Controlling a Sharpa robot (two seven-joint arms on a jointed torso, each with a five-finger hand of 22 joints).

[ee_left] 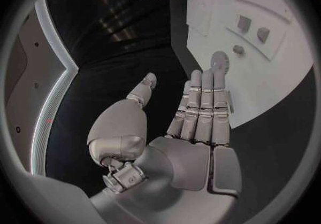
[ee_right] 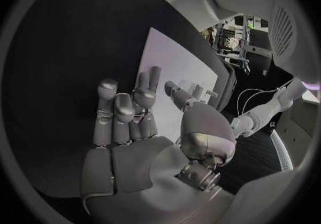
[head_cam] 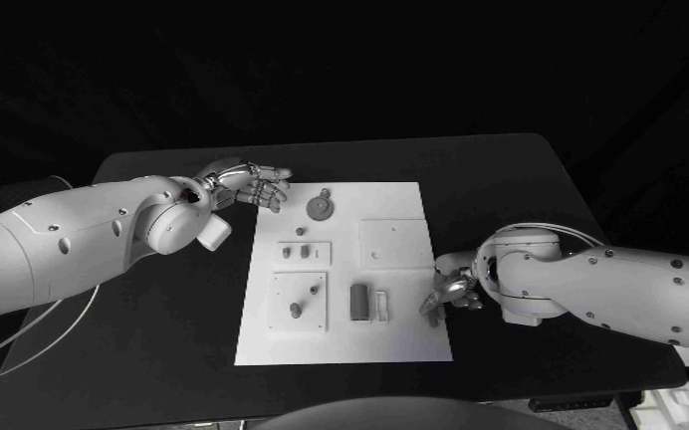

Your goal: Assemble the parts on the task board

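- Head view: the task board [head_cam: 402, 340] lies mid-desk [head_cam: 143, 350]. The left robot hand [head_cam: 247, 185] hovers at the board's 10 o'clock corner, fingers spread, holding nothing. The round geared part [head_cam: 321, 208] lies near 12 o'clock on the board. A dark block [head_cam: 357, 300] and a pale piece [head_cam: 380, 304] lie near 5 o'clock. The right robot hand [head_cam: 451, 292] sits at the 3 o'clock edge, just beside them.
- Left wrist view: the left robot hand [ee_left: 200, 114] is flat and open, its fingertips [ee_left: 213, 77] just short of the geared part [ee_left: 219, 61]. A clean pick likely needs thumb and fingers closing across its rim.
- Right wrist view: the right robot hand [ee_right: 137, 122] holds a small dark cylinder in its fingers, though its fingertips hide any contact with the board [ee_right: 167, 63].
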